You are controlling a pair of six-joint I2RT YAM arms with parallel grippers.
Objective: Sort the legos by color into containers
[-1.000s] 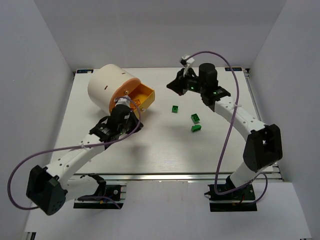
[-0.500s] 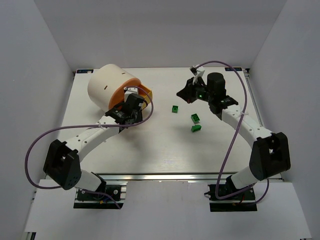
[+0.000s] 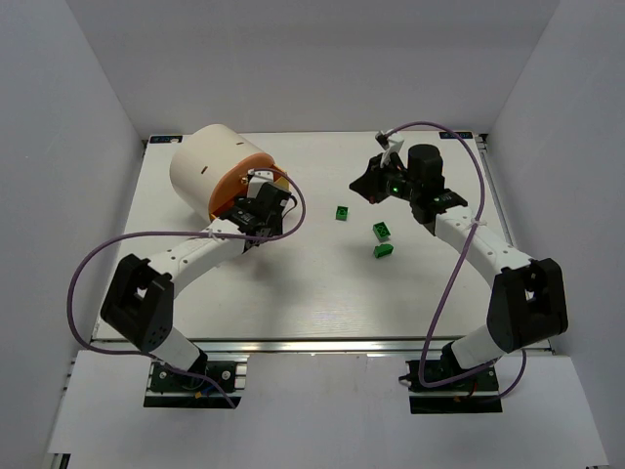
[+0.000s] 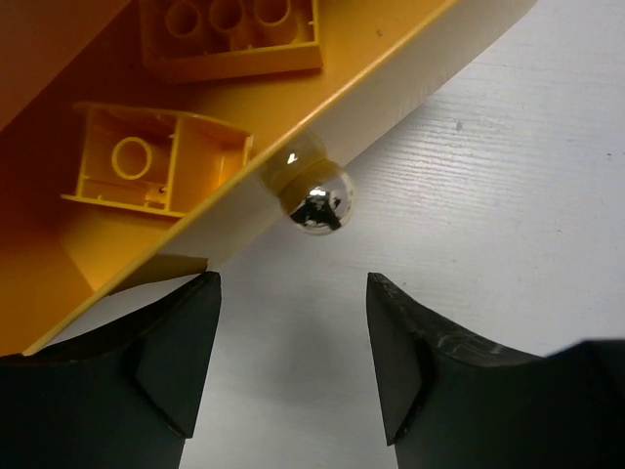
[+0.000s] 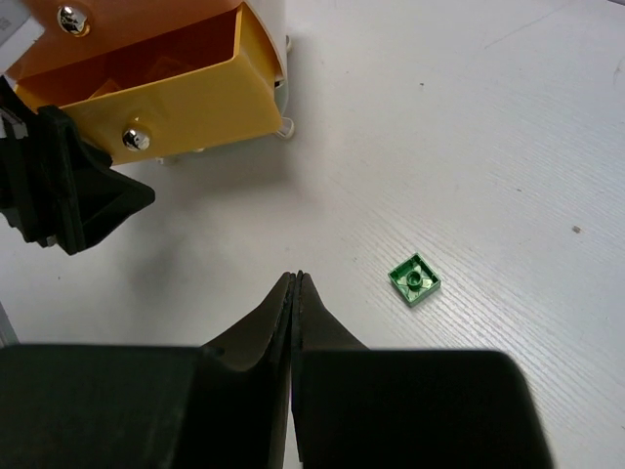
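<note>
Shiny knob (image 4: pixel 317 200) of yellow drawer (image 4: pixel 410 49) just beyond spread left fingers (image 4: pixel 166 362) (yellow legos (image 4: pixel 146 161) inside). Clenched right fingers (image 5: pixel 264 332) hold nothing; green lego (image 5: pixel 414 279) near them.

left arm (image 3: pixel 186 259) reaching forward, elbow bent | left gripper (image 4: pixel 293 285) jaws apart, nothing in em | right arm (image 3: pixel 479 239) angled forward-left | right gripper (image 5: pixel 296 280) pinched tight, empty
</note>
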